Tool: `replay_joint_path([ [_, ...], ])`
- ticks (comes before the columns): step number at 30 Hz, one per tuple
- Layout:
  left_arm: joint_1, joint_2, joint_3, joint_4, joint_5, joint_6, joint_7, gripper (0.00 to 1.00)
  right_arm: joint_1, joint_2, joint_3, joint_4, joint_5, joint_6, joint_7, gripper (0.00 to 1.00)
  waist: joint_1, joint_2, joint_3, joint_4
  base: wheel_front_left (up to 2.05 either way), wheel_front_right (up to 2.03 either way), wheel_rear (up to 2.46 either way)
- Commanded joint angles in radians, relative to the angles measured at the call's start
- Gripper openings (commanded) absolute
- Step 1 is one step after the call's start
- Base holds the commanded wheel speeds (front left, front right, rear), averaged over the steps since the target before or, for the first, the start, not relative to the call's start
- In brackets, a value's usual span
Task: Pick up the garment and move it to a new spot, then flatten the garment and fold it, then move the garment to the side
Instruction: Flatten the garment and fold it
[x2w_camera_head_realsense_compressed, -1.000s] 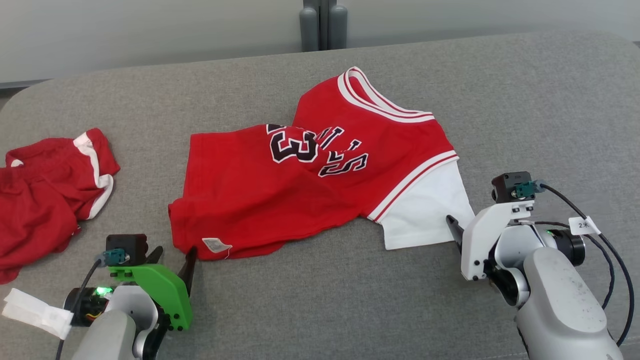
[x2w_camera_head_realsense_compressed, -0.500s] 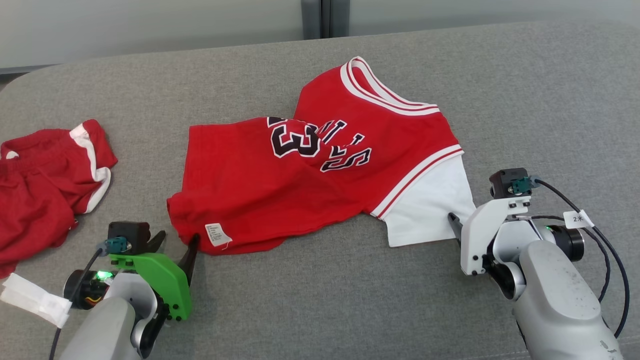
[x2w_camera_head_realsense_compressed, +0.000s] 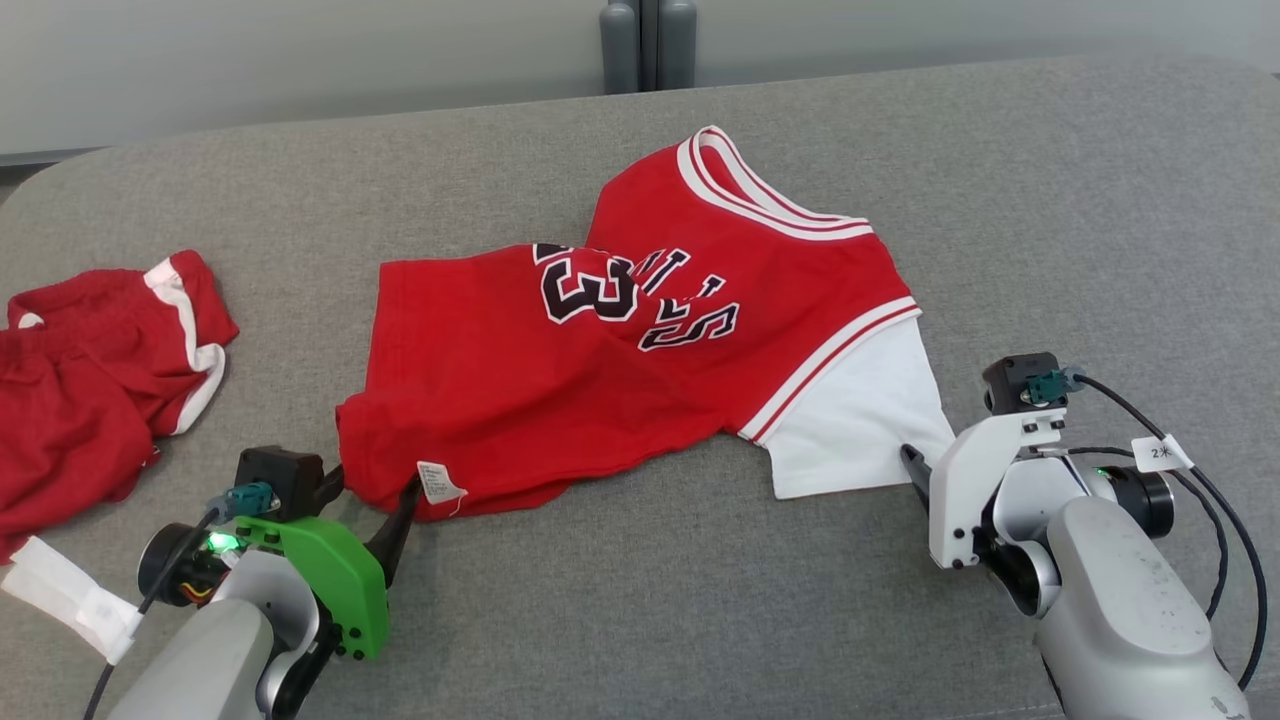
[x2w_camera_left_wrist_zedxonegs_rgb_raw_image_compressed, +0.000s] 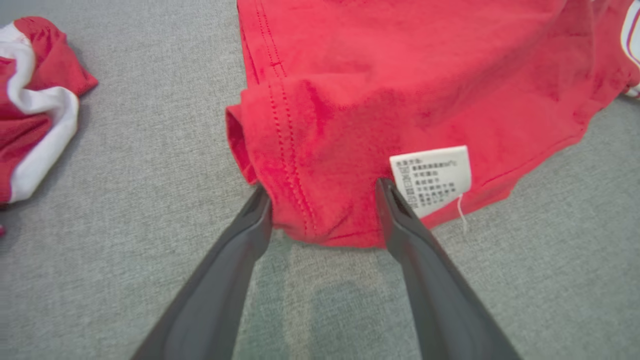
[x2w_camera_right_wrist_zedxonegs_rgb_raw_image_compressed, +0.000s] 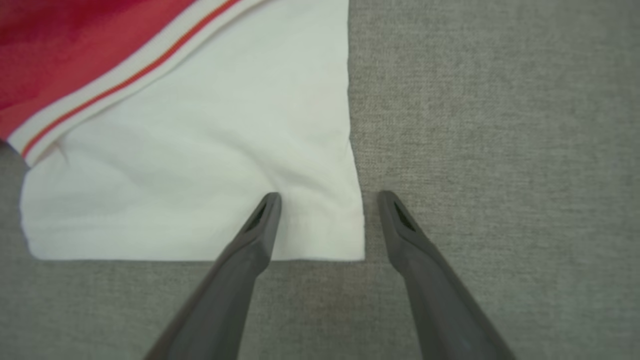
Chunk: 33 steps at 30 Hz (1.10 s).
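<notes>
Jersey (x2w_camera_head_realsense_compressed: 520, 400) corners being straddled
Left gripper (x2w_camera_left_wrist_zedxonegs_rgb_raw_image_compressed: 324, 197) at hem (x2w_camera_left_wrist_zedxonegs_rgb_raw_image_compressed: 300, 150), right gripper (x2w_camera_right_wrist_zedxonegs_rgb_raw_image_compressed: 328, 200) at white sleeve (x2w_camera_right_wrist_zedxonegs_rgb_raw_image_compressed: 175, 175), both being held spread.

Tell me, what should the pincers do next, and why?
Probably close both. The open left pincer straddles the bunched hem corner of the red jersey, the open right pincer the corner of its white sleeve; shutting should grip it for lifting.
</notes>
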Motion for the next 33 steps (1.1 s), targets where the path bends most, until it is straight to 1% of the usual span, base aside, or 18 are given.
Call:
replay_joint_path([
  [1,0.002,0.011,-0.006,-0.006,-0.009,-0.003,-0.010,1.00,0.036,-0.008,-0.003,0.012,0.002,-0.002,0.008,1.00,0.0000,0.0000,-0.001,0.000,0.00,0.00,0.00],
  [4,0.021,0.023,-0.015,-0.018,-0.013,-0.003,-0.018,1.00,0.043,-0.007,-0.005,0.002,0.002,-0.002,0.010,1.00,0.0000,0.0000,-0.001,0.003,0.00,0.00,0.00],
  [11,0.024,0.032,-0.045,-0.041,-0.037,-0.003,0.001,1.00,0.052,0.001,0.008,-0.001,0.007,-0.002,0.030,1.00,0.0000,0.0000,0.012,0.010,0.00,0.00,0.00],
  [12,0.019,0.034,-0.050,-0.042,-0.039,-0.003,-0.001,0.92,0.051,0.002,0.010,-0.002,0.008,-0.002,0.032,1.00,0.0000,0.0000,0.014,0.011,0.00,0.00,0.00],
  [13,0.014,0.037,-0.053,-0.042,-0.038,-0.003,-0.004,0.88,0.050,0.002,0.011,-0.002,0.009,-0.002,0.035,1.00,0.0000,0.0000,0.016,0.010,0.00,0.00,0.00],
  [14,0.010,0.039,-0.056,-0.042,-0.041,-0.003,-0.006,0.66,0.049,0.003,0.014,-0.002,0.009,-0.002,0.038,1.00,0.0000,0.0000,0.019,0.010,0.00,0.00,0.00],
  [15,0.007,0.039,-0.058,-0.041,-0.041,-0.003,-0.007,0.57,0.049,0.003,0.016,-0.002,0.010,-0.002,0.039,1.00,0.0000,0.0000,0.021,0.010,0.00,0.00,0.00],
  [16,0.003,0.039,-0.059,-0.038,-0.045,-0.003,-0.007,0.39,0.048,0.002,0.016,-0.003,0.011,-0.002,0.042,0.80,0.0000,0.0000,0.024,0.009,0.00,0.00,0.00],
  [17,0.000,0.039,-0.060,-0.033,-0.047,-0.003,-0.006,0.26,0.046,0.001,0.017,-0.003,0.011,-0.002,0.045,0.49,0.0000,0.0000,0.027,0.009,0.00,0.00,0.00],
  [18,-0.007,0.039,-0.062,-0.027,-0.045,-0.003,-0.008,0.00,0.045,0.001,0.018,-0.003,0.012,-0.002,0.049,0.03,0.0000,0.0000,0.030,0.008,0.00,0.00,0.00],
  [19,-0.010,0.034,-0.062,-0.023,-0.053,-0.003,-0.009,0.00,0.045,-0.001,0.019,-0.003,0.013,-0.002,0.048,0.00,0.0000,0.0000,0.031,0.008,0.00,0.00,0.00],
  [21,-0.019,0.030,-0.063,-0.010,-0.058,-0.003,-0.017,0.00,0.048,-0.003,0.023,-0.001,0.018,-0.002,0.054,0.00,0.0000,0.0000,0.034,0.008,0.00,0.00,0.00],
  [25,-0.032,0.021,-0.041,0.008,-0.080,0.005,-0.046,0.00,0.033,-0.007,0.012,-0.052,0.035,-0.002,0.002,0.00,0.0000,0.0000,0.032,0.003,0.00,0.00,0.00],
  [27,-0.029,0.021,-0.010,-0.009,-0.107,0.007,-0.076,0.00,0.024,-0.006,-0.003,-0.095,0.048,-0.002,-0.029,0.00,0.0000,0.0000,0.027,0.002,0.00,0.00,0.00],
  [30,-0.018,0.020,0.040,-0.080,-0.167,0.004,-0.118,0.00,0.023,-0.003,-0.038,-0.177,0.084,-0.002,-0.075,0.00,0.0000,0.0000,0.016,0.005,0.00,0.00,0.00],
  [33,-0.008,0.038,0.070,-0.179,-0.215,0.001,-0.134,0.00,0.034,-0.002,-0.077,-0.276,0.118,-0.002,-0.104,0.00,0.0000,0.0000,0.006,0.010,0.00,0.00,0.00],
])
